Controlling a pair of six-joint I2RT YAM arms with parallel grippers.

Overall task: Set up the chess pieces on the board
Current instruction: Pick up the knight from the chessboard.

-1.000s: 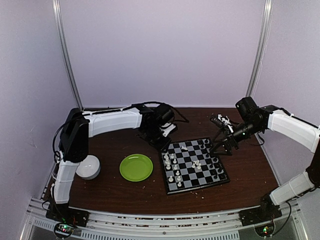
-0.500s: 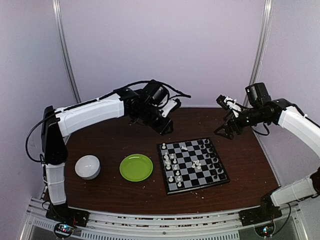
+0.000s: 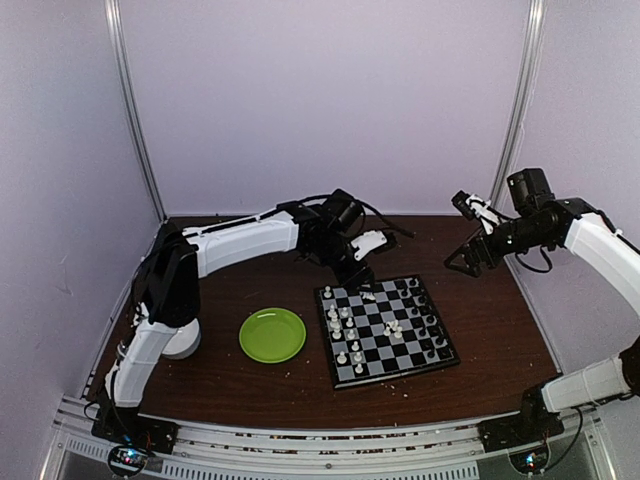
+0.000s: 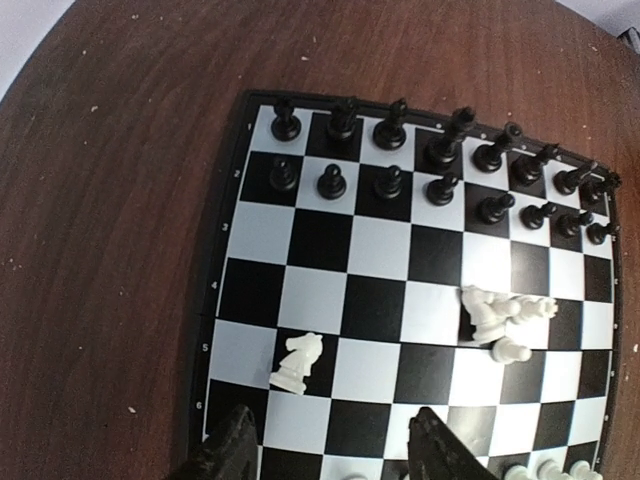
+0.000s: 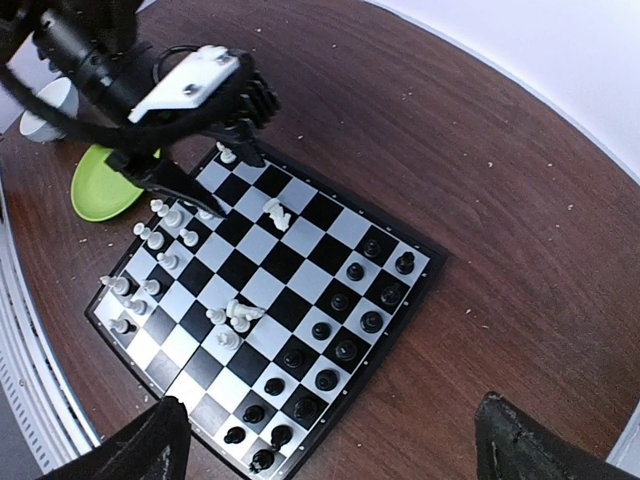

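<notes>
At the left of the top view, a white bowl [image 3: 186, 342] is largely hidden behind the left arm, and a green plate [image 3: 272, 334] is seen just left of the board [image 4: 320, 240]. The left gripper [image 4: 330, 452] is cut off by the lower edge of its own view. Its two fingers are spread, only board squares are seen between them, and nothing is gripped. It is held over the board's far-left corner.

From above, the chess pieces [image 4: 387, 182] are too small to be told apart. The table [image 3: 500, 335] is dark brown wood dotted with pale crumbs [image 5: 492, 167] and is enclosed by plain pale walls [image 3: 320, 100].

Both wrist views show the black pieces upright in two rows along one edge, a white knight [image 4: 298, 361] on its side, and a small heap of fallen white pieces mid-board. More white pieces near the plate's side are shown best by the right wrist view.

The right gripper [image 5: 340, 440] is held above the table beyond the board's far-right corner, its jaws wide apart and empty.
</notes>
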